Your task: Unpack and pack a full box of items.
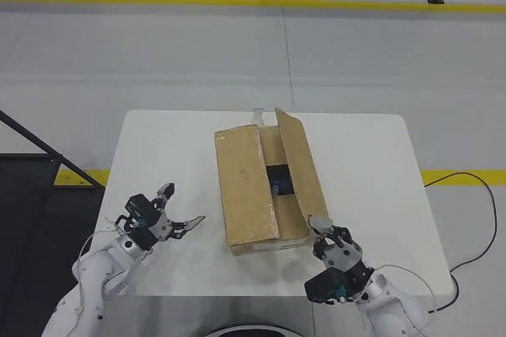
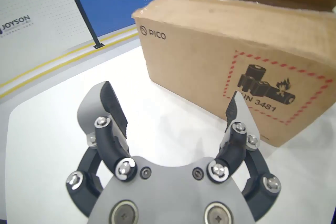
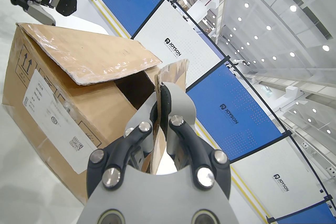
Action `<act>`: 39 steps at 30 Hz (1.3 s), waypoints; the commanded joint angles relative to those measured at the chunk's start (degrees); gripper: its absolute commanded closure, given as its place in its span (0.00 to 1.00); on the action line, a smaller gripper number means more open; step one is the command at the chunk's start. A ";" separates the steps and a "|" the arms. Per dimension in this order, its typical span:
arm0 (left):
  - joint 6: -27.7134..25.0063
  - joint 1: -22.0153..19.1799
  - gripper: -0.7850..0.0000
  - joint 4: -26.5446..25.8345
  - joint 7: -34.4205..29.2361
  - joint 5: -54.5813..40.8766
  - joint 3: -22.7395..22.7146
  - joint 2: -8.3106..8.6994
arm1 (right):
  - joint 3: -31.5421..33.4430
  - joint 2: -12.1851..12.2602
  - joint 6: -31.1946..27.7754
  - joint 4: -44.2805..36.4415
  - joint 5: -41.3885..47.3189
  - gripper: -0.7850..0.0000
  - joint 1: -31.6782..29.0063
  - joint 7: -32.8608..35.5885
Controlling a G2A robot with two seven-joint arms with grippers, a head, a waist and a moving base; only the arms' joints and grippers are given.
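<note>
White table [image 1: 152, 143] carries the cardboard box [image 1: 249, 189] at its middle, where the right gripper [image 3: 159, 93], clenched on the raised flap [image 3: 174, 70], should fold it inward slowly, the left gripper [image 2: 170, 88] released near the front edge.

Table [image 1: 164, 143]: bare surface left of the box [image 2: 199, 72], free for passage; the left gripper [image 1: 185, 204] hangs there, fingers spread, near the box's side wall. A bare strip also lies right of the box.
Left flap [image 1: 244, 177]: lies flat, covering that half.
Right flap [image 1: 299, 160]: stands raised, pinched at its near corner by the right gripper [image 1: 322, 226].
Opening [image 1: 278, 179]: narrow slot between the flaps, reachable from above.
</note>
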 commanded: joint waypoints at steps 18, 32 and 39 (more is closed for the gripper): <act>-1.74 -1.30 0.00 0.24 -3.28 -0.69 8.19 -0.24 | 2.84 0.61 2.36 -1.68 2.25 0.00 -4.16 -5.99; -4.12 -3.02 0.00 -1.55 -8.73 -2.59 15.15 -0.65 | 7.51 0.56 5.01 0.46 11.41 0.00 -5.30 -4.24; -3.57 -3.75 0.00 -1.98 -8.60 -3.33 15.92 -0.61 | 11.72 0.51 2.37 3.29 20.28 0.00 -5.27 0.70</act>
